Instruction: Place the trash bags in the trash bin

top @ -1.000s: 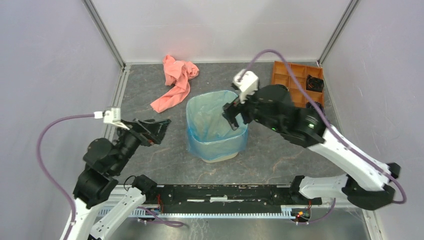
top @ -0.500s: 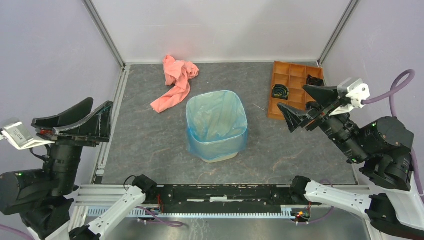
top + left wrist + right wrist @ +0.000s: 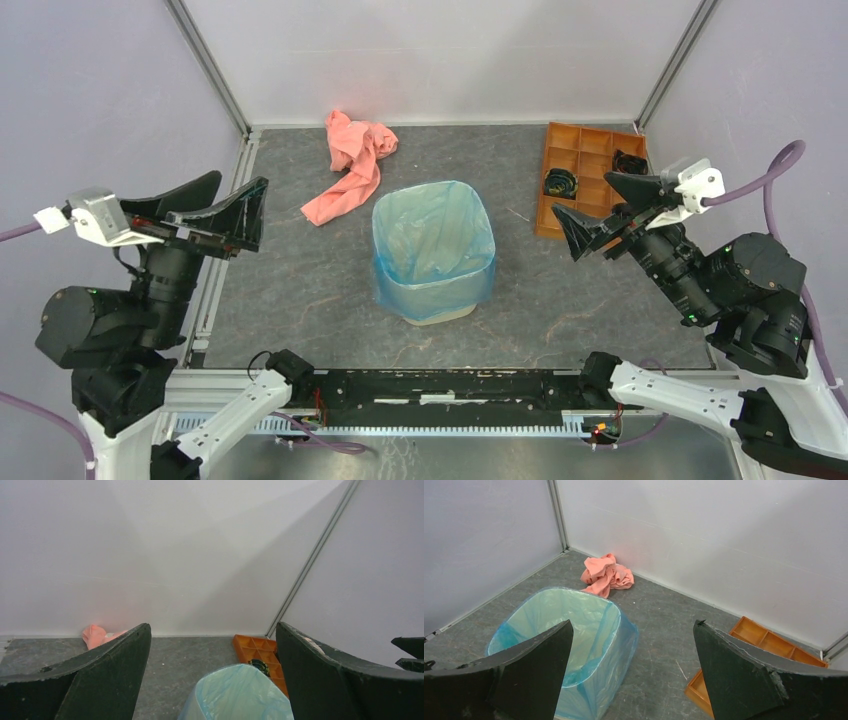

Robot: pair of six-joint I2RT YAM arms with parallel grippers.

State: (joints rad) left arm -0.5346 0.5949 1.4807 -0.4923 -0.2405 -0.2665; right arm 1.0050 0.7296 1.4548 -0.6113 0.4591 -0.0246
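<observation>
The translucent blue trash bag (image 3: 433, 245) lines the cream-beige trash bin (image 3: 443, 316) at the middle of the table, its edge folded down over the rim. Only the bin's base shows below the bag. My left gripper (image 3: 243, 183) is open and empty, raised at the left and well apart from the bin. My right gripper (image 3: 582, 193) is open and empty, raised at the right, also apart. The bag shows between the open jaws in the left wrist view (image 3: 240, 692), and at lower left in the right wrist view (image 3: 574, 625).
A pink-salmon cloth (image 3: 352, 162) lies crumpled behind the bin at the back left. An orange compartment tray (image 3: 585, 160) with small dark items stands at the back right. Grey walls close in the table on three sides.
Both arms have drawn back from the bin to the sides and risen. My right gripper has left the bin's rim. The bag stays in the bin.
</observation>
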